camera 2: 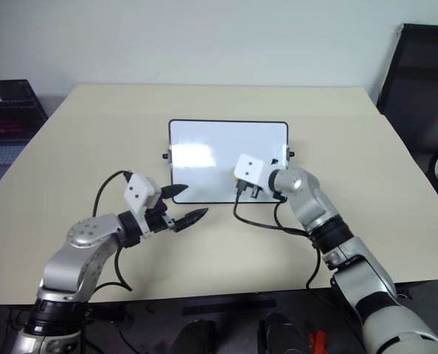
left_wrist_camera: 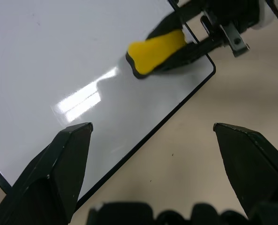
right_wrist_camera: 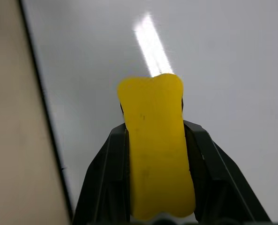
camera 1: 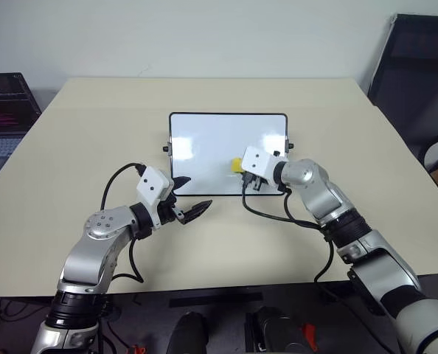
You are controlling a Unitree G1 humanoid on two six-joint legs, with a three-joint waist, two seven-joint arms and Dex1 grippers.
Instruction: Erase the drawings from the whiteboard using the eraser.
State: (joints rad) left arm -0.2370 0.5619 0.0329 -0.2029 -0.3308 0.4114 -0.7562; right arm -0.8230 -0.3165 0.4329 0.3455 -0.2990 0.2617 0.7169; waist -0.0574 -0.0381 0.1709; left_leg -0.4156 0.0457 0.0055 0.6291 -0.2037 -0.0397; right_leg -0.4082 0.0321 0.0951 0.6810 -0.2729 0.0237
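While the eraser (right_wrist_camera: 157, 150) sits clamped between the two fingers of my right end effector (camera 1: 247, 172), its dark underside rests on or just above the whiteboard (camera 1: 204, 140), in the board's near right part, close to the near edge. That puts me in the wiping step. From the head views and both wrist views the glossy white face around the eraser looks mostly clean; I can make out only a small dark mark just beyond my right wrist, though glare covers part of the board and my wrist hides a patch near the right edge, so I cannot tell whether any other marks remain there. The board lies flat on the surface (camera 1: 94, 133), roughly centred. My left end effector (camera 1: 188, 200) hovers with its fingers spread apart, holding nothing, just off the board's near left corner. Next I judge I should keep the eraser pressed flat and sweep it across the hidden right-hand strip, steady enough that the board does not slide.
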